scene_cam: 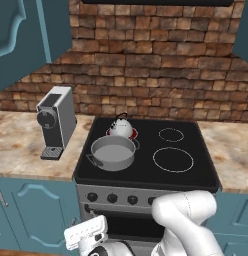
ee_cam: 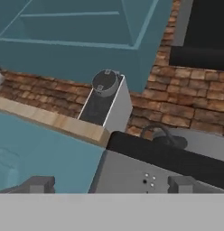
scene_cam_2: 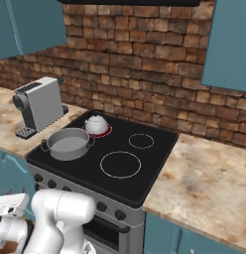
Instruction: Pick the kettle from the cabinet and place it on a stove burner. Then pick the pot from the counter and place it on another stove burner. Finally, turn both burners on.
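The kettle stands on the rear left stove burner, where a red glow shows under it. Directly in front, the grey pot sits on the front left burner of the black cooktop. No glow shows around the pot. My gripper is open and empty, low in front of the stove's left side, below the knob row. In the hand view it looks up past the stove's front panel at the pot's side handle. The teal cabinet hangs at upper left.
A grey coffee machine stands on the counter left of the stove. Two bare rings mark the cooktop's right half. Several dark knobs line the stove front. More counter runs to the right, with a brick wall behind.
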